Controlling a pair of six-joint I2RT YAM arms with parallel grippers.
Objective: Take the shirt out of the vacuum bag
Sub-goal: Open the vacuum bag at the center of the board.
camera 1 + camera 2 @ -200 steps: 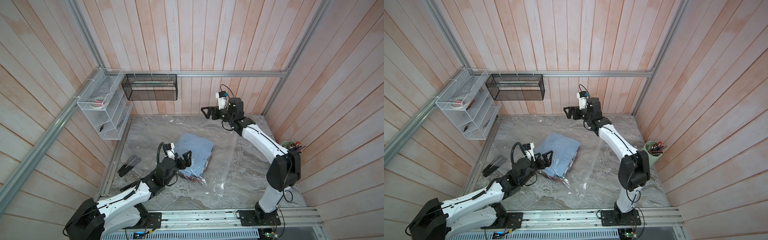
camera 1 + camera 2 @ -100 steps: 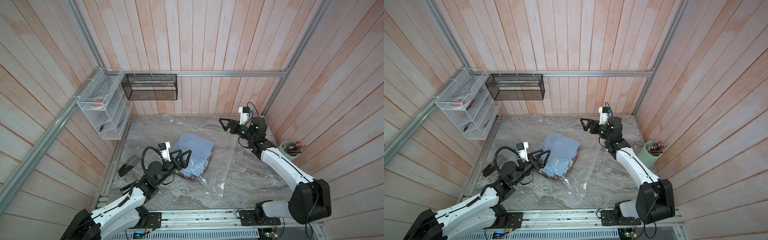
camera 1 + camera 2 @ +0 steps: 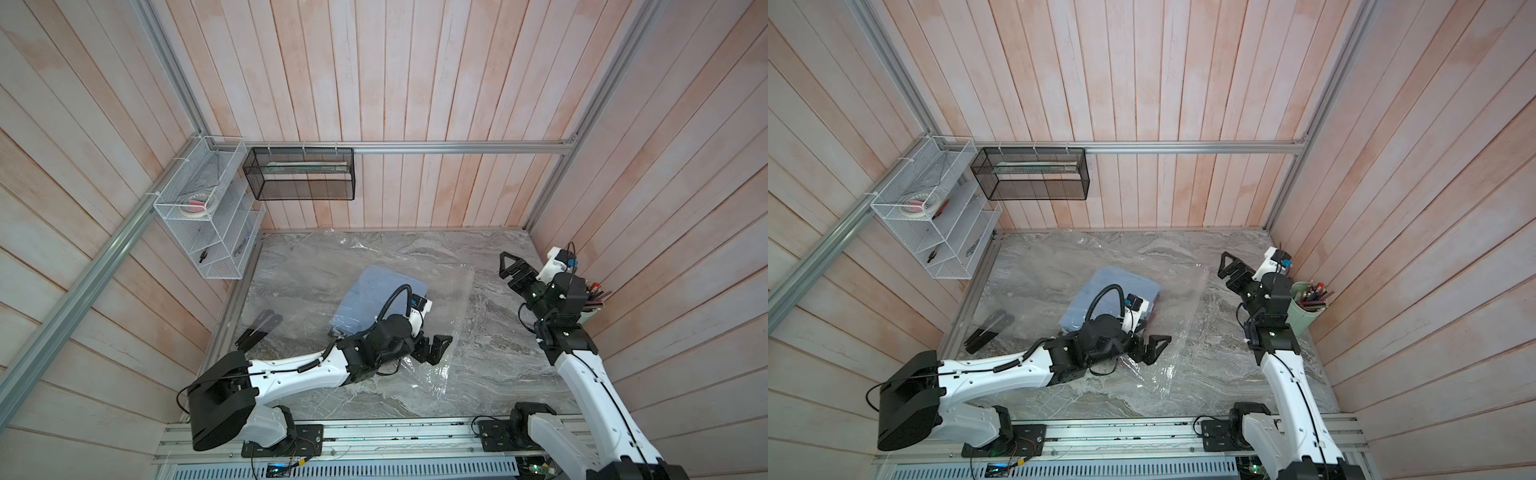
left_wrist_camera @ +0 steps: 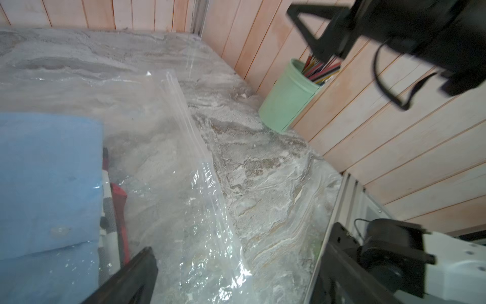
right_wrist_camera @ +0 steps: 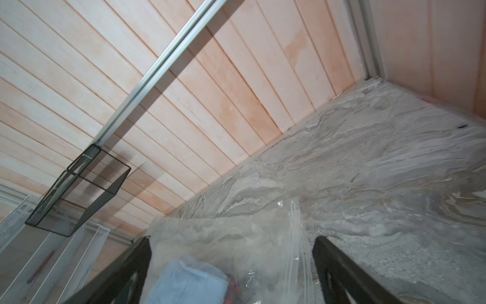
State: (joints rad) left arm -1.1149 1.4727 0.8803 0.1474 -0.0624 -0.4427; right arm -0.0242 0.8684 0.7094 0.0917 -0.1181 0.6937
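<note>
The vacuum bag [image 3: 446, 316] [image 3: 1177, 316] lies flat and clear on the marble table in both top views. The shirt [image 3: 376, 297] [image 3: 1111, 289], folded and light blue, sits inside the bag toward its left side. A red and white cloth edge [image 4: 115, 200] shows beside the shirt [image 4: 47, 171]. My left gripper [image 3: 432, 348] [image 3: 1152, 344] [image 4: 236, 276] hovers open over the bag's near right part, with crinkled plastic [image 4: 200, 237] below and nothing between its fingers. My right gripper [image 3: 513, 270] [image 3: 1233, 270] [image 5: 231, 271] is open in the air at the right, apart from the bag's zip edge [image 5: 297, 237].
A green cup of pens [image 3: 1304, 307] [image 4: 286, 100] stands against the right wall, close behind the right arm. Two black strips [image 3: 257, 328] lie at the table's left edge. A black mesh basket [image 3: 299, 178] and a white wire rack [image 3: 208, 232] hang on the walls.
The left gripper moved right, from the shirt's near edge to over the bag's near right part. The right arm swung from the back middle to the right wall. Both stayed open.
</note>
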